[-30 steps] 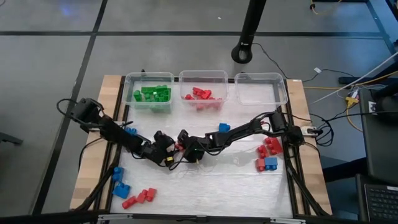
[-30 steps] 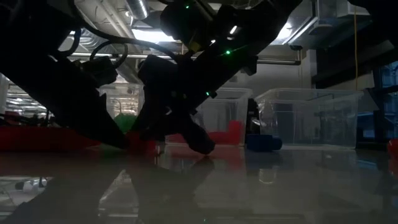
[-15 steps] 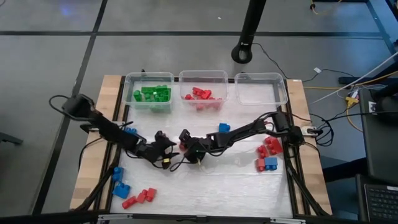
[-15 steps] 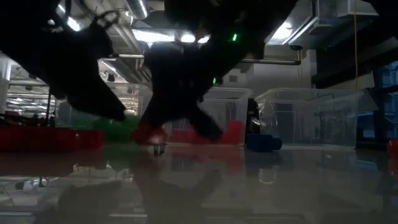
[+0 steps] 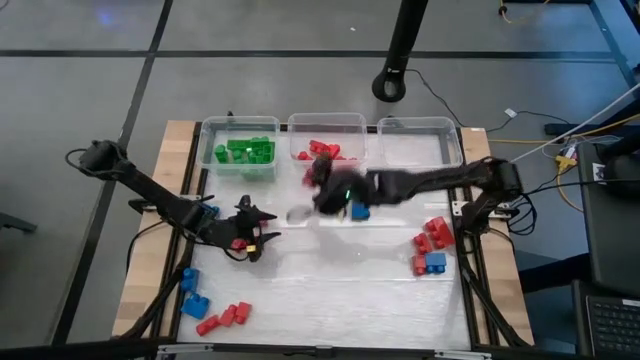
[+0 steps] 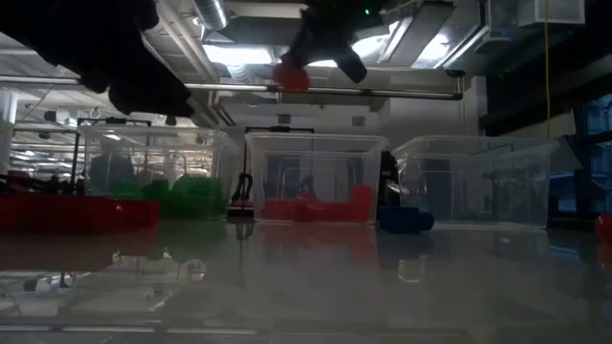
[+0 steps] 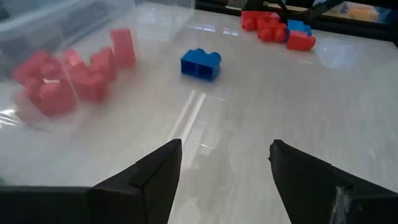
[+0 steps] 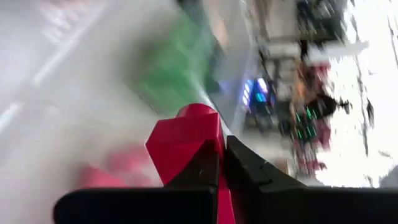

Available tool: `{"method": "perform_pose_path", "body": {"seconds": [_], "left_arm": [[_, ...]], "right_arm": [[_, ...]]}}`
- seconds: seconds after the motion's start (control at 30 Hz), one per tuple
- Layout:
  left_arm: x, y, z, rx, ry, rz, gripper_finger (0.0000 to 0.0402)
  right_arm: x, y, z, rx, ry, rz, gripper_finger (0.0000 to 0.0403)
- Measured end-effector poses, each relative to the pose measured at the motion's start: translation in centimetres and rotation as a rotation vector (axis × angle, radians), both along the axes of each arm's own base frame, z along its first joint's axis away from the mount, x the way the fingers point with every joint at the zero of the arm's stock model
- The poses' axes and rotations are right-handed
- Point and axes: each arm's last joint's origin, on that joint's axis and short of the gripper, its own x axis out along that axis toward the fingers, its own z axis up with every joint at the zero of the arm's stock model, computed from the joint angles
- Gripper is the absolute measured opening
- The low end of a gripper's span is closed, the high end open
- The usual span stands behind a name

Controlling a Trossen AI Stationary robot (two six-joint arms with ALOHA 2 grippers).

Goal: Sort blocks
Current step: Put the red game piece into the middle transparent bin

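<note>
Red block in transit toward the middle bin

Right hand [image 5: 318,178] is pinched tight on a single red block [image 8: 186,146]. The low view shows that block [image 6: 292,76] carried high, well clear of the tabletop [image 5: 350,290], presumably so it can pass over a bin wall. From above, the hand sits just at the 6 o'clock edge of the middle bin [image 5: 328,122], which already holds red blocks [image 5: 322,152]; my reading is that reds go there.

At 9 o'clock from that bin, the left bin [image 5: 240,126] holds green blocks [image 5: 243,151], and at 3 o'clock the right bin [image 5: 420,128] looks unfilled, likely reserved for blue.

Left hand [image 5: 252,235] is raised at the tabletop's 9 o'clock side, its fingers [image 7: 155,180] spread and holding nothing.

Unsorted blocks remain: a blue block [image 5: 359,211] near centre, a red-and-blue cluster [image 5: 431,248] toward 3 o'clock, and another mixed group [image 5: 208,305] at about 7 o'clock.
</note>
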Motion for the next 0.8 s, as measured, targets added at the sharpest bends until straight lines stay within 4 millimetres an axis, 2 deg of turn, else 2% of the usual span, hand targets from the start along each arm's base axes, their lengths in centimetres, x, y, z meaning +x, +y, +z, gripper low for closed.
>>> {"method": "perform_pose_path", "body": {"seconds": [0.17, 0.3, 0.43, 0.6, 0.7, 0.8], "left_arm": [[0.1, 0.3, 0.0, 0.004, -0.001, 0.019, 0.023], [0.2, 0.6, -0.1, 0.008, 0.007, 0.035, 0.023], [0.3, 0.8, 0.0, 0.008, 0.005, 0.044, 0.023], [0.4, 1.2, 0.0, 0.028, 0.008, 0.052, 0.023], [0.5, 1.4, 0.0, 0.028, 0.009, 0.063, 0.023], [0.5, 1.6, 0.0, 0.029, 0.011, 0.075, 0.023]], "right_arm": [[-2.0, -6.1, 2.2, 0.086, -0.099, -0.17, 0.0023], [-2.6, -10.2, 1.6, 0.226, -0.143, -0.25, 0.0029], [-3.1, -13.1, 0.8, 0.328, -0.17, -0.314, 0.0042], [-3.5, -14.4, 0.3, 0.423, -0.185, -0.343, 0.0104], [-3.8, -14.2, 0.2, 0.433, -0.162, -0.353, 0.0159], [-4.7, -13.2, 1.3, 0.444, -0.121, -0.348, 0.0204]]}}
